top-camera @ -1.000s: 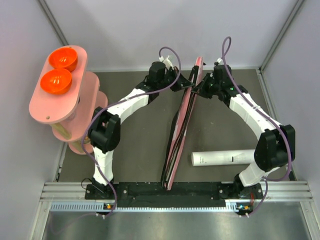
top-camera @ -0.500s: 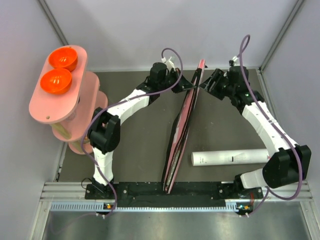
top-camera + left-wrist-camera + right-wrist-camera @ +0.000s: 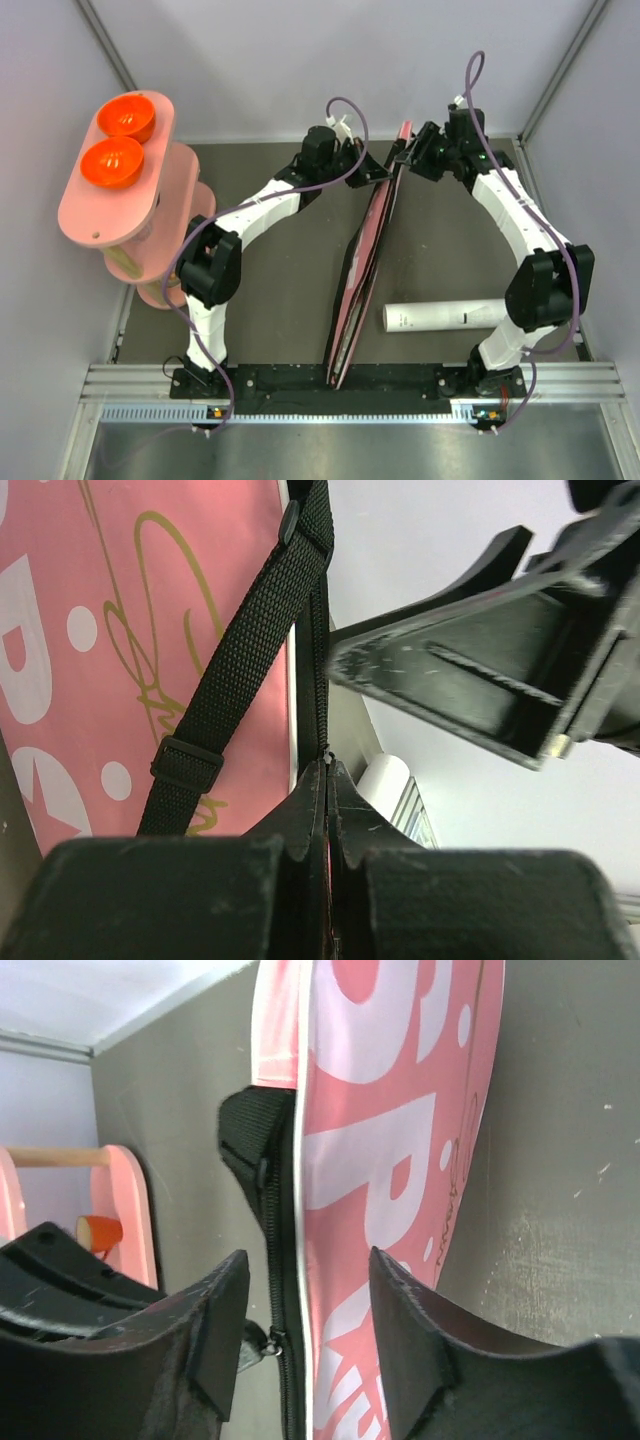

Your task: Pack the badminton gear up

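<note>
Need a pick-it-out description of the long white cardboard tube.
On the dark tabletop, look near the front edge by the right arm's base. The long white cardboard tube lies flat there, just right of the pink racket-shaped bag standing on edge. It is the only loose white cylinder there.

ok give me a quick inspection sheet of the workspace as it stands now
surface: dark mat, no spills seen
job's things: pink bag stands on its edge, running from the near rail towards the back; white tube lies flat to its right, apart from it
clutter: pink stand at the left, holding two orange bowls
grippers: left gripper shut on the bag's black zip edge; right gripper open, one finger on either side of that edge
cables: purple cables loop over both wrists, no snag seen
surroundings: pale walls around the table, metal rail at the near edge
</note>
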Tool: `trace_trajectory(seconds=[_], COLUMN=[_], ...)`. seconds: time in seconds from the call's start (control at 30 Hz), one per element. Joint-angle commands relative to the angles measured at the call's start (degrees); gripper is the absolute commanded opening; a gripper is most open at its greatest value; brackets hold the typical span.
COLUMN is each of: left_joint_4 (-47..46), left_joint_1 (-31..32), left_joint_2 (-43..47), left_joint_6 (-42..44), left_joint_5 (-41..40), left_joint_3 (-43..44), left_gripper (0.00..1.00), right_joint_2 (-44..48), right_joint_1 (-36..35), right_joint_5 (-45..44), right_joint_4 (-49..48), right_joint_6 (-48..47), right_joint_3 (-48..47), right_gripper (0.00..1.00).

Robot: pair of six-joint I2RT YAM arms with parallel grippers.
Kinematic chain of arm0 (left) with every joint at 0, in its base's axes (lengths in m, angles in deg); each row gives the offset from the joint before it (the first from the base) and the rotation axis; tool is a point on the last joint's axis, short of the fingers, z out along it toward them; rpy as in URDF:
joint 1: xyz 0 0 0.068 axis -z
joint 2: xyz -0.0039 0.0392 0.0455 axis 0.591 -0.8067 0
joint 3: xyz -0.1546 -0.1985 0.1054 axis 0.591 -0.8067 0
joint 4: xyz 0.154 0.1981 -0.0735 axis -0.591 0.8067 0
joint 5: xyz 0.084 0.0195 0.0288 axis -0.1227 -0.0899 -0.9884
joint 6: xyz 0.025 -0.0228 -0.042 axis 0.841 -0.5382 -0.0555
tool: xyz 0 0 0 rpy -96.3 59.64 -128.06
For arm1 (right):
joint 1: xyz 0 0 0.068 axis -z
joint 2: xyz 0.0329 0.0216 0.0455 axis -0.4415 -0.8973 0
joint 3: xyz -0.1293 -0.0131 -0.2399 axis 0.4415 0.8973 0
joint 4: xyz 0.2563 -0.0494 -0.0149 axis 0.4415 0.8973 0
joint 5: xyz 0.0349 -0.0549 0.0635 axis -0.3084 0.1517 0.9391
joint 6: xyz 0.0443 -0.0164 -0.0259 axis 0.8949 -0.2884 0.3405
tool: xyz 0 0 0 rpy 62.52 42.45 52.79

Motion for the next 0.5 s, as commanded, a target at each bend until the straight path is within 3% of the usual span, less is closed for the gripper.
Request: trace_trajectory(seconds=[0.0,0.23,0.4,0.47], left_joint_4=[-0.7,-0.3,-0.1,-0.2], left_joint_1=[0.6,1.1,1.8,2.1], left_joint_2=[3.9,4.0,5.2,5.7], left_joint_6=[1.3,1.7,2.5,2.6], left_joint_5=[1.6,2.0,1.7,1.8], left_joint_3=[-0.1,-0.3,-2.2,-3.5], left_gripper=[0.0,0.0,0.0,0.0], right_joint_2=[-1.8,-3.2,-3.1,-2.9], right_joint_1=[-0.8,-1.9,-1.9,-1.8], right_joint_5=[0.7,-0.6,-1.7,-2.0], right_joint_4=[0.7,0.6,0.2,0.0], right_joint_6=[0.7,1.8,3.2,4.2], right_joint_3=[-2.6,-2.9,-3.0,-2.8], right_gripper=[0.47,0.3,0.03,0.0])
